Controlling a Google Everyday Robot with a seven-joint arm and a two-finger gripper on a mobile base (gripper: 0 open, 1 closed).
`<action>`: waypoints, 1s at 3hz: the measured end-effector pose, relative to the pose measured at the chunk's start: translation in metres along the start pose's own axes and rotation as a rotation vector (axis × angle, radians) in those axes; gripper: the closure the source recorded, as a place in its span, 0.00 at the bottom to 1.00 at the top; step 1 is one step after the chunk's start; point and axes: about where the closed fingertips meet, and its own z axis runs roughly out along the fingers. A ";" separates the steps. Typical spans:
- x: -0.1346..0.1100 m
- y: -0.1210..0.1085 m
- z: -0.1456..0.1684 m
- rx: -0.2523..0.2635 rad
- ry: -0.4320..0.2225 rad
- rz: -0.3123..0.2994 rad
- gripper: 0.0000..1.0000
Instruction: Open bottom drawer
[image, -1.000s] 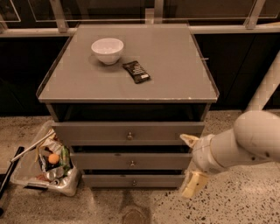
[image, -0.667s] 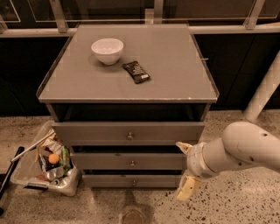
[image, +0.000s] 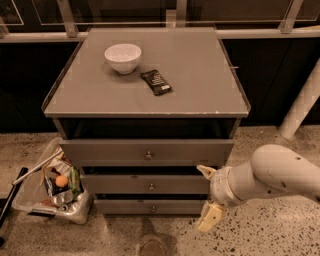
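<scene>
Shifted slightly left, spread jaws hover right of horizontal, camera-facing bottom drawer (image: 130, 206).

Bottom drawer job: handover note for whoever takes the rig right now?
Gripper: open, holding nothing, in front of the cabinet's right edge at about middle-to-bottom drawer height, touching no drawer.
Bottom drawer: looks shut, no interior showing. Its knob is at centre, well left of the gripper, not gripped.
Done: the arm is low and near the cabinet, nothing more.
Left: move the gripper left and down to the knob, close on it, pull the drawer out.
Note: the bin stands on the floor left of the cabinet; the bowl and packet lie on top, away from the job.
</scene>
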 end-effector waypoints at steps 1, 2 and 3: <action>0.007 -0.004 0.032 0.002 -0.047 -0.007 0.00; 0.022 -0.014 0.071 -0.004 -0.078 -0.003 0.00; 0.040 -0.024 0.107 -0.005 -0.098 -0.004 0.00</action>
